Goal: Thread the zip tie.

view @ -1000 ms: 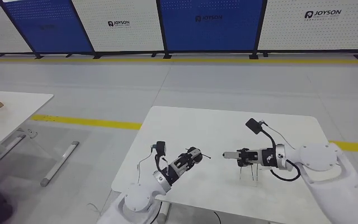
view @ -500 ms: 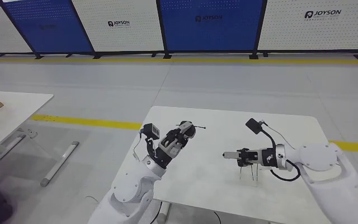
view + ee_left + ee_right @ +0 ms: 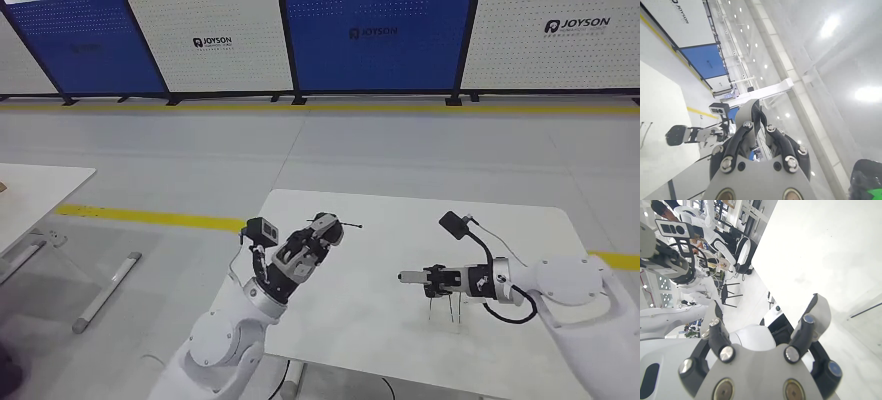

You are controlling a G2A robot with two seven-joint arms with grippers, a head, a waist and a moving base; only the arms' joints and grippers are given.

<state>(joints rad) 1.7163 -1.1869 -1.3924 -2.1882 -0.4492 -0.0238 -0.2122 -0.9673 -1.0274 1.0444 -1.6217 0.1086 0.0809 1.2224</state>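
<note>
My left gripper (image 3: 328,229) is raised above the left part of the white table (image 3: 420,215). It is shut on a thin black zip tie (image 3: 350,226) that sticks out of the jaws toward the right. In the left wrist view its fingers (image 3: 755,111) press together. My right gripper (image 3: 410,277) is held well above the table's right half, pointing left at the other arm. It is open and holds nothing, as the spread fingertips (image 3: 814,301) show. A few thin dark zip ties (image 3: 443,308) stand upright on the table near the right gripper.
The table's left edge (image 3: 761,275) drops off to the floor to the left of the left gripper. A second white table (image 3: 40,190) stands off to the left. Blue and white panels (image 3: 375,45) line the far side of the floor.
My left arm has lifted from near the table's front edge and swung back and to the left, carrying the zip tie. The right arm has stayed still.
</note>
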